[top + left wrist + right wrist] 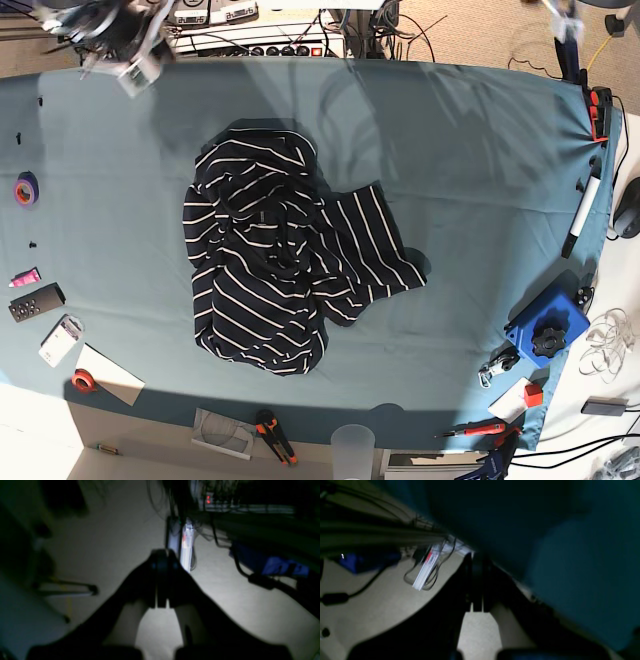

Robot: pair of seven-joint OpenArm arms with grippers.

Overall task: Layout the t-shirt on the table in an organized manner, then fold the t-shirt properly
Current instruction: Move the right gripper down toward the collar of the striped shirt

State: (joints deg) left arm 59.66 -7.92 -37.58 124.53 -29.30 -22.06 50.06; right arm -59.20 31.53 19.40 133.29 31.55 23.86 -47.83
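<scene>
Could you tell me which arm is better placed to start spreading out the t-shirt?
Right, probably. The t-shirt lies crumpled left of centre in the base view, nearer the right pincer; the left pincer is farther away. Both are shut, so either must open first.

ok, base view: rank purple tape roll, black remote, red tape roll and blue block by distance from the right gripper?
From the right gripper, blurred at the table's far left corner:
1. purple tape roll, left edge, far half
2. black remote, left edge, further toward the near side
3. red tape roll, near-left corner
4. blue block, opposite side, near-right
</scene>
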